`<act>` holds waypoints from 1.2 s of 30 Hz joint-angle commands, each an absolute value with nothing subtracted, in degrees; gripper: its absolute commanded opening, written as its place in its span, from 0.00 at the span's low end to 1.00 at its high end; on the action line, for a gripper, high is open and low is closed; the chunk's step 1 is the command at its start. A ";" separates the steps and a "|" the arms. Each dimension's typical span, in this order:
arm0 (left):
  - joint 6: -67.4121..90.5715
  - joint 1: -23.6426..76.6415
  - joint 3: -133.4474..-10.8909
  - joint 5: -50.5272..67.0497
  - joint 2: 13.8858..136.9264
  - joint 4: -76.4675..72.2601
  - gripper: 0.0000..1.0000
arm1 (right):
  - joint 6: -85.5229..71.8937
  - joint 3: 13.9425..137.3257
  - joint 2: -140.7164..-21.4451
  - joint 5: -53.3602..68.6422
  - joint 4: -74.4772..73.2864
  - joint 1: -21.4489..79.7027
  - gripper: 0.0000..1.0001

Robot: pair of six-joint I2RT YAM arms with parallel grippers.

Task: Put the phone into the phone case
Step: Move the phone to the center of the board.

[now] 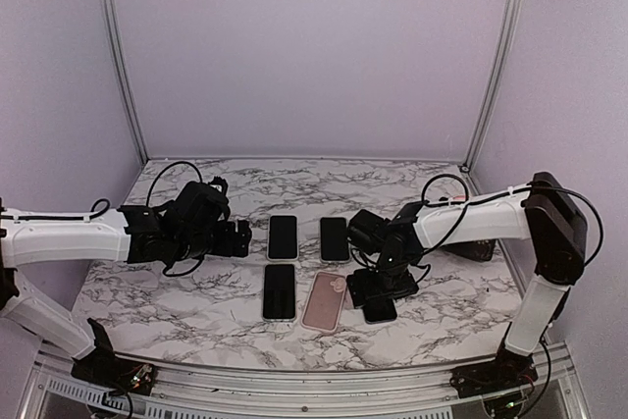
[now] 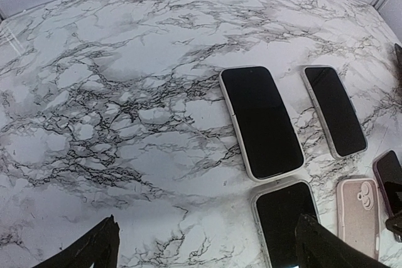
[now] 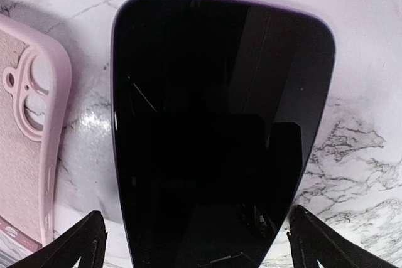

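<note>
Two claws gape empty. My right claw [image 3: 198, 246] hangs straight over the black-screened, lilac-edged phone [image 3: 220, 136] on the marble bench [image 3: 367, 161], fingers straddling its width. The pink silicone phone case [image 3: 25, 142] lies just left, my left claw [image 2: 210, 252] farther off.

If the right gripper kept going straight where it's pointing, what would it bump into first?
Most likely the dark-screened phone lying flat right under the open right gripper, beside the pink case.

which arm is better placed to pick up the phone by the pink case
Right. The right fingers hang open on either side of the phone lying beside the pink case. The left fingers hover over the table, farther off.
</note>
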State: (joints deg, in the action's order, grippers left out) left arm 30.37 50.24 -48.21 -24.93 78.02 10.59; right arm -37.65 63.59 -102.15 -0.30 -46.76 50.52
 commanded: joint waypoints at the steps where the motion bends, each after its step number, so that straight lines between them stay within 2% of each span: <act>1: 30.50 49.92 -51.93 -27.15 78.23 8.82 0.99 | -40.96 62.41 -100.66 -1.32 -41.34 49.66 0.99; 14: 26.85 49.92 -57.65 -35.90 83.60 2.22 0.99 | -44.95 62.27 -101.87 -9.01 -44.33 49.61 0.98; 22: 24.01 49.93 -60.38 -36.56 87.32 2.10 0.99 | -41.70 60.62 -98.80 -11.16 -47.15 47.04 0.97; 36: 23.37 49.92 -56.84 -38.11 84.72 1.70 0.99 | -32.50 60.69 -97.40 0.88 -41.96 45.24 0.99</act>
State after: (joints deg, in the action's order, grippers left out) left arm 24.56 50.24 -57.93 -36.34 86.52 2.81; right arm -34.76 59.53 -97.17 -3.60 -43.88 46.11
